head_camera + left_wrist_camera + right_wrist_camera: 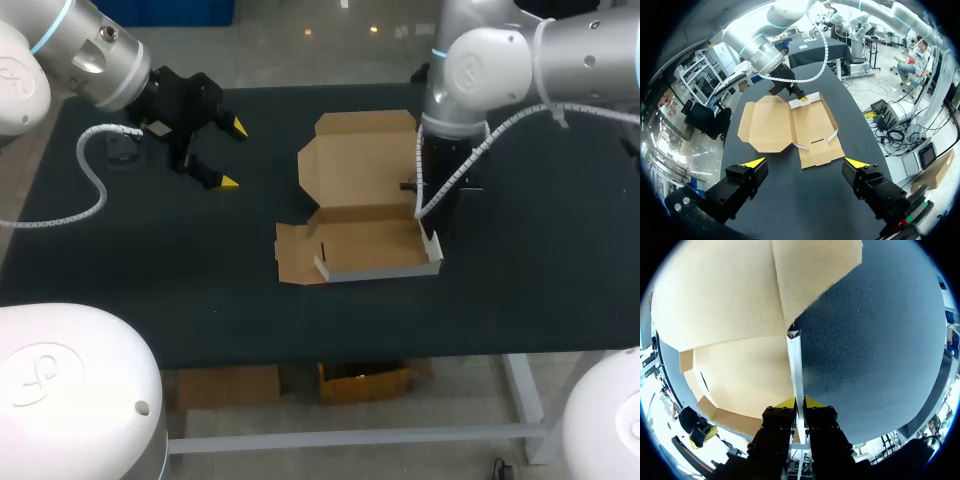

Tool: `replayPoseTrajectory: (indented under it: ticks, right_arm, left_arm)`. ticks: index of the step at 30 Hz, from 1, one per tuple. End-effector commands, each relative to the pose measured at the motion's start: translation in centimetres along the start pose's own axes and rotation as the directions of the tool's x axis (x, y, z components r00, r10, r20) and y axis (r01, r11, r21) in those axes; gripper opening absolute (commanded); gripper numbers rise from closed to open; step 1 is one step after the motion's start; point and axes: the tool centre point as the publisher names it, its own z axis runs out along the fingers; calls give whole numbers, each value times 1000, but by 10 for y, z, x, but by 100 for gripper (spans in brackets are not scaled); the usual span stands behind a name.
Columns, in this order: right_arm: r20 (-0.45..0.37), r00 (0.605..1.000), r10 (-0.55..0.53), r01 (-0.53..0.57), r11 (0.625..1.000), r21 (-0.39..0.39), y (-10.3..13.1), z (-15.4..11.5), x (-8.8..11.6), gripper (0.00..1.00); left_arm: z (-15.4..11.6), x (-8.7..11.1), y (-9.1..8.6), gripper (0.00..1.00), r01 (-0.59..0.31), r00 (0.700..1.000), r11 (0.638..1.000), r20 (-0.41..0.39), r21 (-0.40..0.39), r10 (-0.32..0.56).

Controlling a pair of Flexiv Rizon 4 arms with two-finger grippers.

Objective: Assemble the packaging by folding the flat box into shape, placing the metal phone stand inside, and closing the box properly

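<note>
The cardboard box lies open in the middle of the table, brown inside and white outside. Its front wall stands up and its lid lies flat behind it. My right gripper points down at the box's right side, shut on the thin upright side wall, one yellow tip on each face. In the head view the right arm hides these fingers. My left gripper hovers open and empty left of the box, with the box ahead of its fingers. No phone stand is clearly visible.
A small grey object sits at the far left behind the left arm's white cable, too unclear to name. A loose brown flap sticks out at the box's front left. The black tabletop surrounds the box.
</note>
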Motion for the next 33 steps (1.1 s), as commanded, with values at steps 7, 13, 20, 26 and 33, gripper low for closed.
replayPoseTrajectory:
  ticks: [7,13,20,26,33]
  right_arm:
    - [2,1000,15,-14,998,-65,-2,4,1,7]
    - [6,1000,31,-30,996,-89,-1,5,1,9]
    - [1,999,41,-40,992,-116,0,9,1,17]
    - [-5,999,51,-51,987,-155,0,10,0,15]
    - [-5,997,72,-71,974,-214,1,10,-2,10]
  left_arm:
    - [-1,0,-1,100,0,1000,1000,0,-3,0]
    - [-1,0,-1,100,0,1000,1000,0,-3,0]
    - [-1,0,-1,100,0,1000,1000,0,-3,0]
    - [-1,0,-1,100,0,1000,1000,0,-3,0]
    - [-1,0,-1,100,0,1000,1000,0,-3,0]
